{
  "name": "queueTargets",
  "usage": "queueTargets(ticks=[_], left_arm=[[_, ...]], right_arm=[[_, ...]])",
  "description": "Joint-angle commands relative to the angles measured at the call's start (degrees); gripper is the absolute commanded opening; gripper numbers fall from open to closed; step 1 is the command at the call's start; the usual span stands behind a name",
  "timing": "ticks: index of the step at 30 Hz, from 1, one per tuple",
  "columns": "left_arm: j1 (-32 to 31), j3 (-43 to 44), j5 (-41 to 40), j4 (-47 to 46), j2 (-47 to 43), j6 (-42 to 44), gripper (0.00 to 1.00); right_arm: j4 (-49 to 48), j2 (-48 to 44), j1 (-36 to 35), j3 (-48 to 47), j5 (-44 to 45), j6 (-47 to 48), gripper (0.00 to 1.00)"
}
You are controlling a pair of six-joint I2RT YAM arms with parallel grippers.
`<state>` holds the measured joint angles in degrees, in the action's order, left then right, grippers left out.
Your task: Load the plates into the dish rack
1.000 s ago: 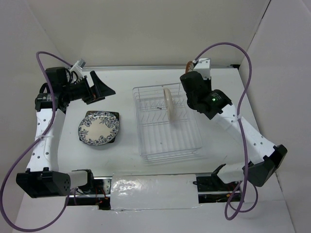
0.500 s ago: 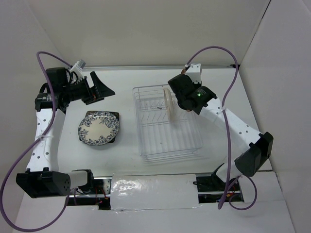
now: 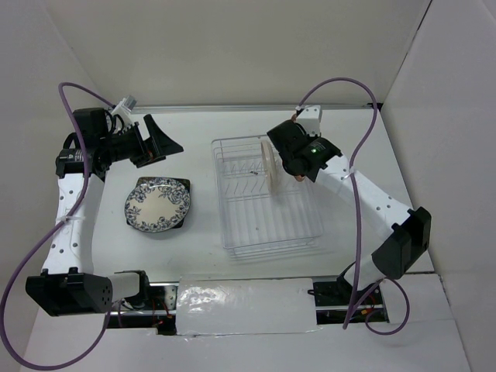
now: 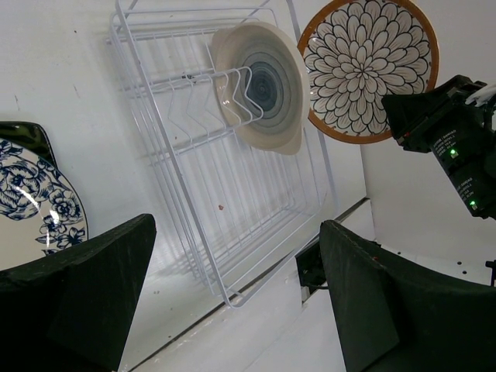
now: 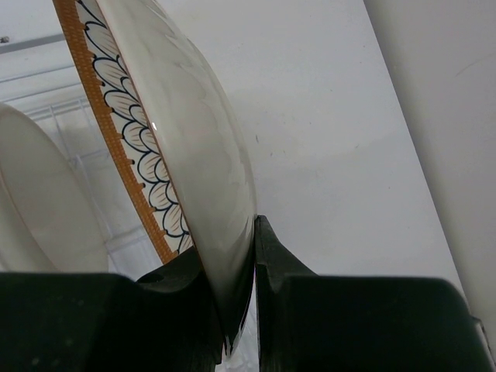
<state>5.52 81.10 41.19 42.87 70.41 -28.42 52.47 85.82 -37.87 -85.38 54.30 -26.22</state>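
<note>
The dish rack (image 3: 232,232) sits right of the table's middle, and the cream plate with blue-grey rings (image 3: 270,164) stands upright between its prongs (image 4: 232,97). My right gripper (image 3: 288,139) hangs over the rack's back right corner. It is shut on the edge of the brown-rimmed petal plate (image 5: 178,132), which it holds on edge just right of the cream plate (image 4: 260,85). The blue-white floral plate (image 3: 157,204) lies on the dark square plate (image 3: 184,186) at the left. My left gripper (image 3: 167,141) hovers behind them, open and with nothing in it.
White walls close in the table at the back and on both sides (image 3: 449,116). Purple cables loop from each arm (image 3: 364,186). A strip of clear tape (image 3: 244,298) covers the near edge between the arm bases.
My right arm has come down with the brown-rimmed plate, bringing it close beside the cream plate over the rack. The left arm has not moved.
</note>
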Motion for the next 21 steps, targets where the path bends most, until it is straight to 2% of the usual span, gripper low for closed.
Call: queueTargets(ticks=[1, 10, 21], left_arm=[[-0.16, -0.41, 0.73, -0.77, -0.89, 1.27, 0.99], [-0.16, -0.15, 0.21, -0.69, -0.71, 1.44, 0.99], [-0.16, 0.29, -0.67, -0.07, -0.63, 1.88, 0.99]], right_arm=[[-2.81, -1.36, 0.34, -0.49, 4.67, -2.17, 0.0], [-3.95, -1.27, -0.01, 0.66, 2.47, -1.82, 0.0], [-3.69, -1.45, 0.51, 0.75, 3.97, -2.43, 0.0]])
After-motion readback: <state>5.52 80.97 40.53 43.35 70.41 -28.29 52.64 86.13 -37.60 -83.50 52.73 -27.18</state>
